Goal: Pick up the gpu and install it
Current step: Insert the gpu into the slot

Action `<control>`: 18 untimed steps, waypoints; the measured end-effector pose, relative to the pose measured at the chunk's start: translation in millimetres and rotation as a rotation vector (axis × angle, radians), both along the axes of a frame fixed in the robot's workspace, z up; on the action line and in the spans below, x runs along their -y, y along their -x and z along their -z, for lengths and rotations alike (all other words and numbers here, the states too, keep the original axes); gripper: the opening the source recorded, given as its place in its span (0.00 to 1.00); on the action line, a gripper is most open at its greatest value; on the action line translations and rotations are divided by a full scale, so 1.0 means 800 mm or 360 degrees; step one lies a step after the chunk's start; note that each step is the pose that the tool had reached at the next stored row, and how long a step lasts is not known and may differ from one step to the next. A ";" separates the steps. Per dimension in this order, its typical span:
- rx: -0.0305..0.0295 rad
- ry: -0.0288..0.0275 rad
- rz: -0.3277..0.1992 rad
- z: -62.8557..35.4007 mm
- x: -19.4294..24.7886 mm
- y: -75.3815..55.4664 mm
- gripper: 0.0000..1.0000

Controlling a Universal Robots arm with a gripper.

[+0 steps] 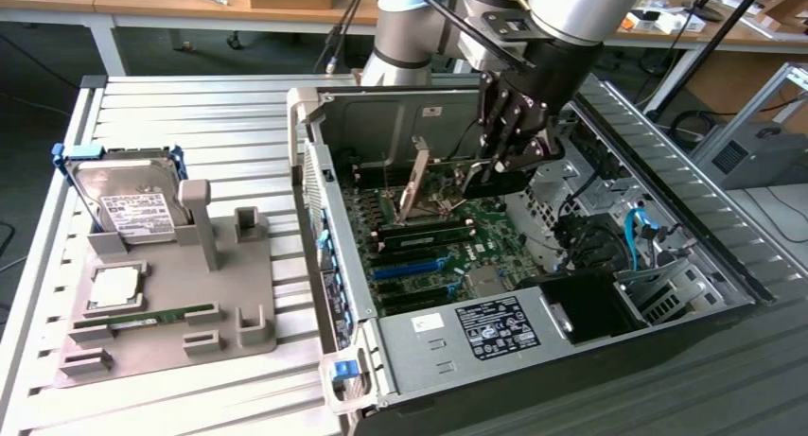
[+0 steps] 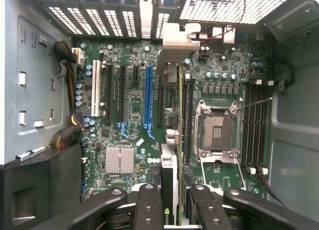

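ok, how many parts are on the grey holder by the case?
3: a hard drive standing at the far end, a square silver chip lying flat in front of it, and a green memory stick nearest the camera. None seems hidden.

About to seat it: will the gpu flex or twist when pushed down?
Probably stiff: the gpu looks like a flat, rigid board with a metal bracket. The gripper holds it away from that bracket end, so it might pivot. Slim, so likely light.
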State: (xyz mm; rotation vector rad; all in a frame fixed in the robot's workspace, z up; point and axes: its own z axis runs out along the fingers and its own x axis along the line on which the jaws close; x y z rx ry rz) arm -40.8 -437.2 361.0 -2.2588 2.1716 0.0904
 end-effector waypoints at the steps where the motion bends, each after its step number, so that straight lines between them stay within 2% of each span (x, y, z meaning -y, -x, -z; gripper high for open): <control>1: 0.00001 -0.00002 0.0000 0.000 0.0004 0.000 0.27; 7: 0.00001 -0.00002 0.0000 0.002 0.0030 0.002 0.27; 18: 0.00003 0.00000 0.0000 0.004 0.0039 0.013 0.27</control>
